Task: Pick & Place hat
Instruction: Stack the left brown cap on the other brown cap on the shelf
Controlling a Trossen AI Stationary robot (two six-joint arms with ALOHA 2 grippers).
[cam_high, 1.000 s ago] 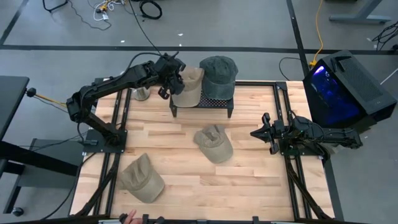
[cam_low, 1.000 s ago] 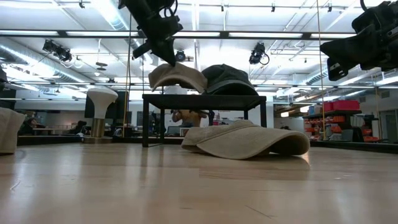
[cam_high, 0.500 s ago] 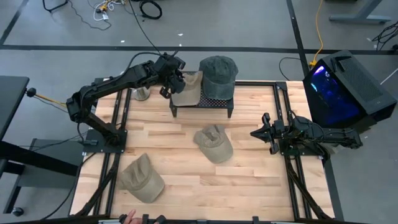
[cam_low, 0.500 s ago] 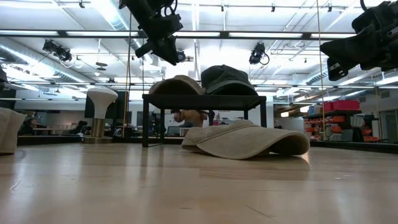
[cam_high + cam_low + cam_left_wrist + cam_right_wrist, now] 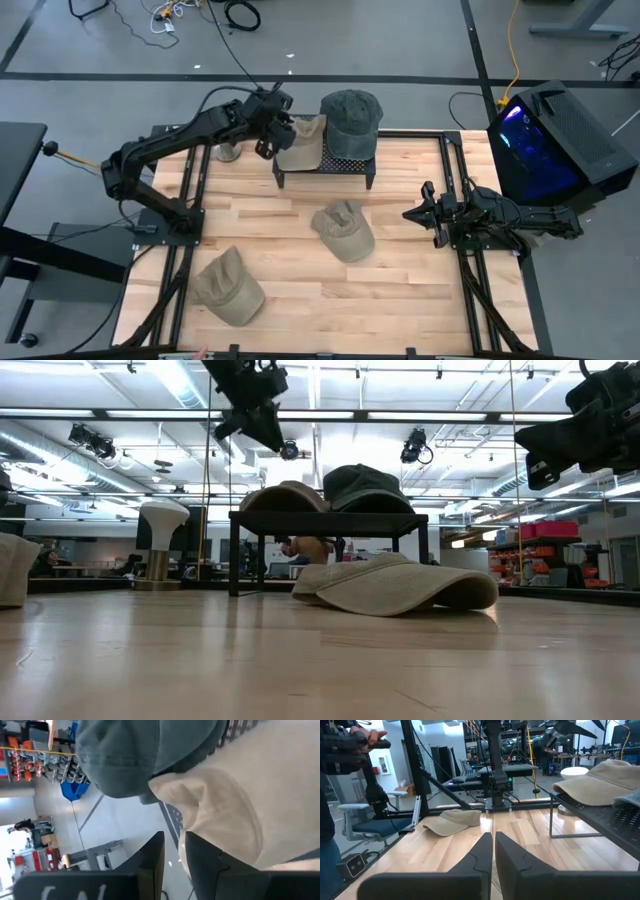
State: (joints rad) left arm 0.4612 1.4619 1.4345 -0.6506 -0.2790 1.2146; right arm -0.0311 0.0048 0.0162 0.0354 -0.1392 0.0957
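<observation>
A beige hat [image 5: 302,143] lies on the left half of a black mesh rack [image 5: 325,166] at the table's far edge, crown up. A dark green hat [image 5: 350,118] sits beside it on the rack's right half. My left gripper [image 5: 272,128] hovers just left of and above the beige hat, slightly open and empty. In the left wrist view its right finger overlaps the beige hat's edge, and both fingers [image 5: 174,837] stand clear of the green hat [image 5: 125,755]. My right gripper [image 5: 410,214] waits shut above the table's right side.
A second beige hat [image 5: 343,231] lies at the table's middle, and a third [image 5: 228,286] lies near the front left. A white round-topped object [image 5: 160,515] stands at the far left. A blue-lit case [image 5: 550,140] stands off the right edge. A person [image 5: 340,755] stands beyond the table.
My left gripper has let go of the beige hat and risen a little. The hat, held tilted above the rack a second ago, has dropped and now rests level on the rack beside the green hat.
</observation>
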